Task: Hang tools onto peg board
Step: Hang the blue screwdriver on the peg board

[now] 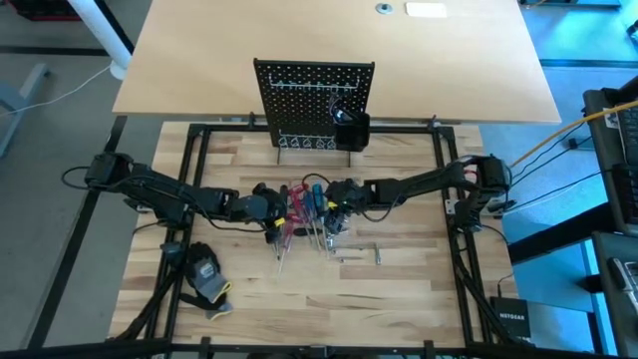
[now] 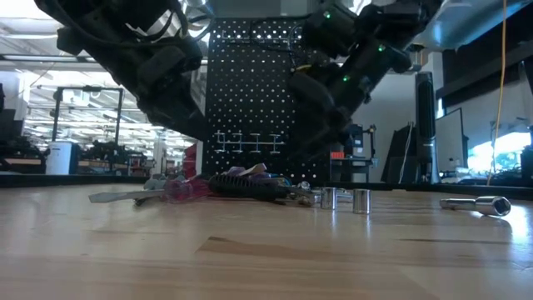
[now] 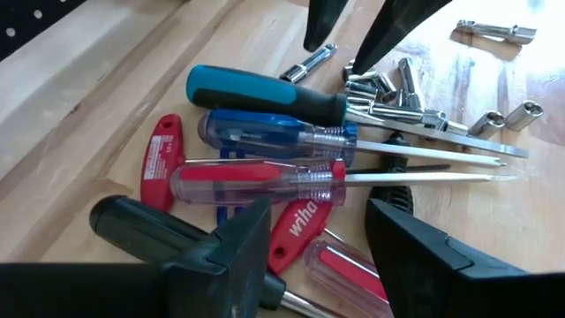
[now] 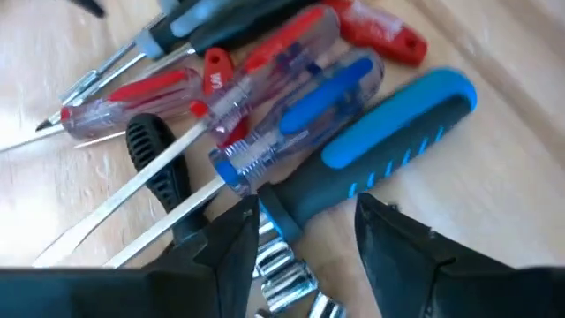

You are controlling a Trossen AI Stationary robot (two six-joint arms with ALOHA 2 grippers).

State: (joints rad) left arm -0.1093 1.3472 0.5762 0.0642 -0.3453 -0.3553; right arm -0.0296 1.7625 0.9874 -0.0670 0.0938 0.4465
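The tools lie in a heap (image 1: 304,211) on the wooden table in front of the upright black peg board (image 1: 314,98). The heap holds a teal-and-black screwdriver (image 3: 265,93), a blue one (image 3: 265,134), a red one (image 3: 256,181), a red T-shaped key (image 3: 296,225) and a black handle (image 3: 132,225). My left gripper (image 3: 318,256) is open low over the key and a clear red handle. My right gripper (image 4: 309,252) is open, with its fingers on either side of the teal screwdriver's dark neck (image 4: 300,208).
Silver sockets and bits (image 2: 350,200) lie right of the heap, with a silver extension bar (image 2: 479,204) farther right. A black-and-yellow glove (image 1: 206,279) lies at the near left. The board carries wire hooks and a small black bin (image 1: 351,128). Black frame rails border the table.
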